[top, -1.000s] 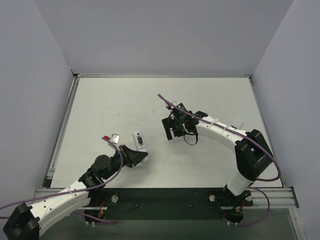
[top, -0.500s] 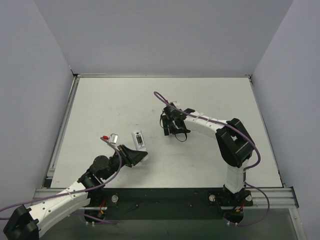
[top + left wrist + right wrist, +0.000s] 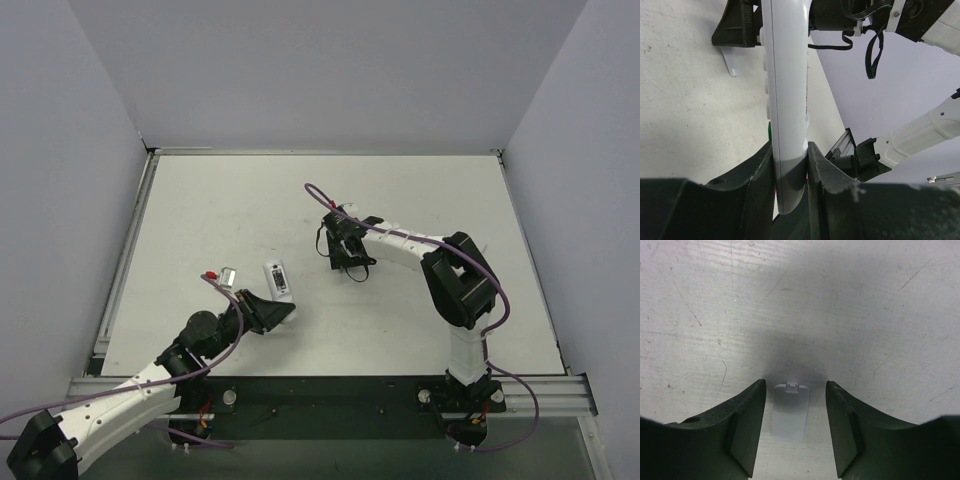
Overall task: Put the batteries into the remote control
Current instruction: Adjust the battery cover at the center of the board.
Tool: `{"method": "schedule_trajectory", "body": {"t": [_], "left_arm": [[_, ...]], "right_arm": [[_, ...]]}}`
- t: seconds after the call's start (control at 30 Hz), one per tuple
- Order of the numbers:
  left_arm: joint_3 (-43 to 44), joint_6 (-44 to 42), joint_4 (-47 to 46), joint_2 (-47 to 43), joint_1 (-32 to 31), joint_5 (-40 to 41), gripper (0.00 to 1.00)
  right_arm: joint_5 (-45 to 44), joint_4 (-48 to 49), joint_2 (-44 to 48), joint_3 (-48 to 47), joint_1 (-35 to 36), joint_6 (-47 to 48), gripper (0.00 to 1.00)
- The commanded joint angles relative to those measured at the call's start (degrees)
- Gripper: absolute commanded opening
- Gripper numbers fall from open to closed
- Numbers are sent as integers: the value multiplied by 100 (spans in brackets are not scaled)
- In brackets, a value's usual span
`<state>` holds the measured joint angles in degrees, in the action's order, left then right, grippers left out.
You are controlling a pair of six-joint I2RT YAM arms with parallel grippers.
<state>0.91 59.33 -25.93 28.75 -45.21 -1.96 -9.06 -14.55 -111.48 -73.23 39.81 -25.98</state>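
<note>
Left jaws are clenching the slim white remote control (image 3: 785, 100), its length lying crosswise to them; right jaws are gaping

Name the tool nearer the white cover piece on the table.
Right. The right tool is open around the cover, a finger on each side, gaps showing. The left tool is farther off to the side, shut on the remote.

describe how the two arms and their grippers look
Both the left arm and right arm have white tubular links with bulky black joint housings, and a thin purple cable loops along each. The left gripper and right gripper have matte black, wedge-shaped plastic fingers.
</note>
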Motion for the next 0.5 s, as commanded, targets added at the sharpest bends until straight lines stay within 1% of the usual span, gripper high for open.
{"method": "schedule_trajectory", "body": {"t": [0.0, 0.23, 0.43, 0.47], "left_arm": [[-20, 0, -395, 60, 12, -42, 0], [-12, 26, -439, 122, 12, -77, 0], [-20, 61, -474, 131, 12, -94, 0], [-29, 70, -483, 131, 12, -94, 0]], "right_arm": [[-175, -136, -172, -165, 27, -74, 45], [-158, -49, -251, -77, 18, -109, 40], [-78, 22, -102, 98, 18, -92, 26], [-70, 31, -67, 168, 26, -74, 21]]}}
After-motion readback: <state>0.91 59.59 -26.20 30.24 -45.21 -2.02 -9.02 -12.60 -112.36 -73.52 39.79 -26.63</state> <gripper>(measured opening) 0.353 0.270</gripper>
